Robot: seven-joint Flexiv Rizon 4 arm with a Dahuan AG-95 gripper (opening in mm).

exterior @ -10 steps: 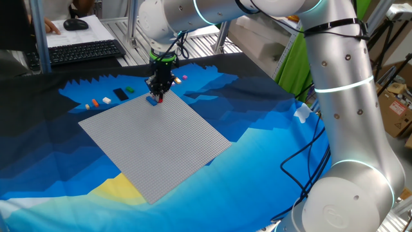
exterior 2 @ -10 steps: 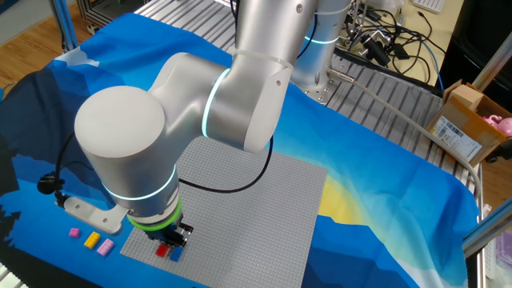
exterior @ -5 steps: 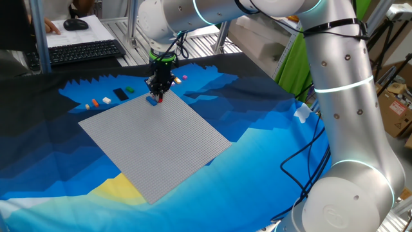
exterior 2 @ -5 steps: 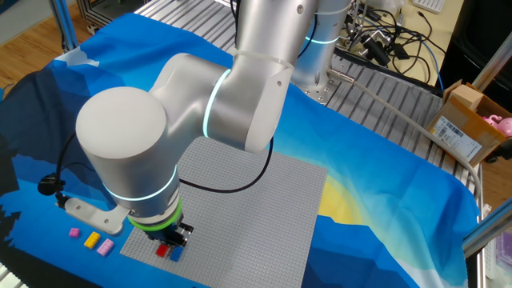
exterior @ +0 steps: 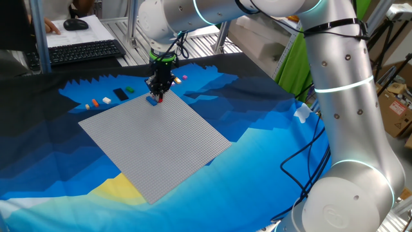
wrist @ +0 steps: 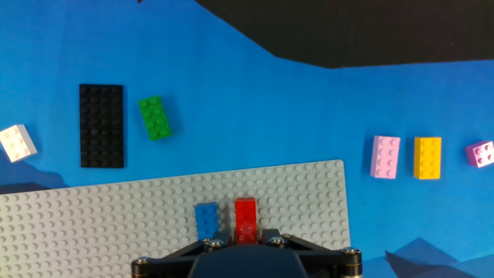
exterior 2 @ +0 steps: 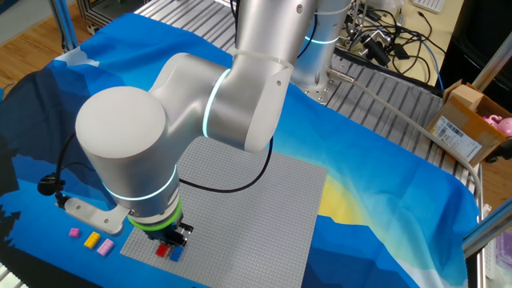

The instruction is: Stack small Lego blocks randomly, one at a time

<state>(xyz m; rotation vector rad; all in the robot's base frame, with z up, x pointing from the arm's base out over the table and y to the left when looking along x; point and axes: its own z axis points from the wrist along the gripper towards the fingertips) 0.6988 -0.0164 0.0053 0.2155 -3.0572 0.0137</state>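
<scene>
1. The arm is reaching across the blue cloth [exterior: 257, 161], its gripper [exterior: 159, 95] pointing straight down at the far corner of the grey baseplate [exterior: 154, 145].
2. The fingers are sitting narrow over the red brick [wrist: 245, 219]; whether they are pinching it cannot be told, since the hand view cuts them off at the bottom edge.
3. The red brick is standing on the baseplate near its edge, with a blue brick [wrist: 206, 221] just beside it on the left.
4. Off the plate, on the cloth, a green brick [wrist: 155, 117] is lying tilted beside a black flat plate [wrist: 101, 125], and a white brick [wrist: 17, 143] is resting further left.
5. To the right in the hand view, a pink brick [wrist: 385, 157], a yellow brick [wrist: 427, 157] and a purple brick [wrist: 480, 154] are lying in a row, close together but apart.
6. In the fixed view from the side, a keyboard [exterior: 84, 51] and mouse [exterior: 75, 24] are sitting on a desk beyond the table.
</scene>
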